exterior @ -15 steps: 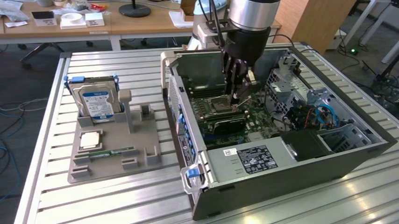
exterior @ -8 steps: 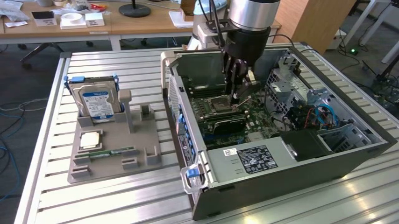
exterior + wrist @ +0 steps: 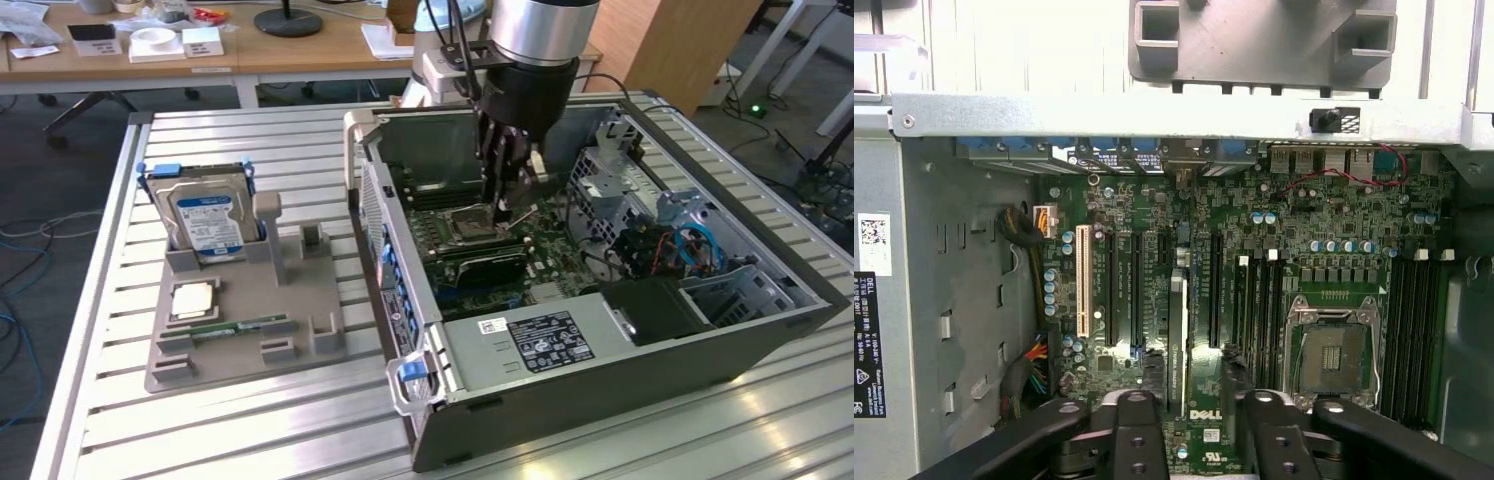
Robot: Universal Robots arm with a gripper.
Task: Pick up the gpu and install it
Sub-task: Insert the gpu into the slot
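I see the gripper (image 3: 505, 215) lowered inside the open computer case (image 3: 641, 350), over the motherboard (image 3: 1334, 230). Its fingers (image 3: 1139, 440) stand spread apart, pinching nothing. The gpu (image 3: 491, 266) stands on edge in a motherboard slot, at about six o'clock from the gripper in the exterior view. From the wrist, the gpu (image 3: 1176, 340) shows as a thin strip between the spread fingers. At nine o'clock from the case, a grey tray (image 3: 227, 350) holds a hard drive (image 3: 207, 215).
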